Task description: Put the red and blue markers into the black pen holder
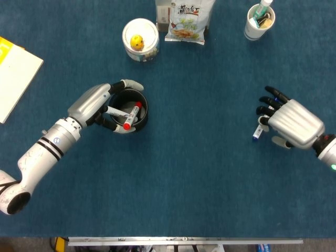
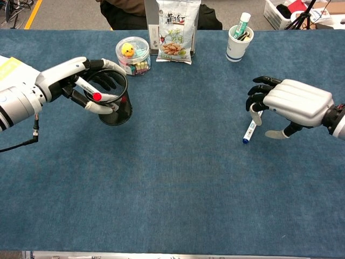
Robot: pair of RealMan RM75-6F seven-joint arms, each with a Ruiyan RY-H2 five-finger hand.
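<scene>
Head view: left hand (image 1: pixel 100 105) clamped on black pen holder (image 1: pixel 137 109), red marker already in it — chest view: right hand (image 2: pixel 288 105) over blue marker (image 2: pixel 250 130) lying on table (image 2: pixel 178 178), fingers apart, not yet clasping it.

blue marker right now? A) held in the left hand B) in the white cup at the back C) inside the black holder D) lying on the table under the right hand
D: the blue marker lies on the blue table, with the right hand lowered over its upper end; the left hand holds the black pen holder with the red marker in it.
</scene>
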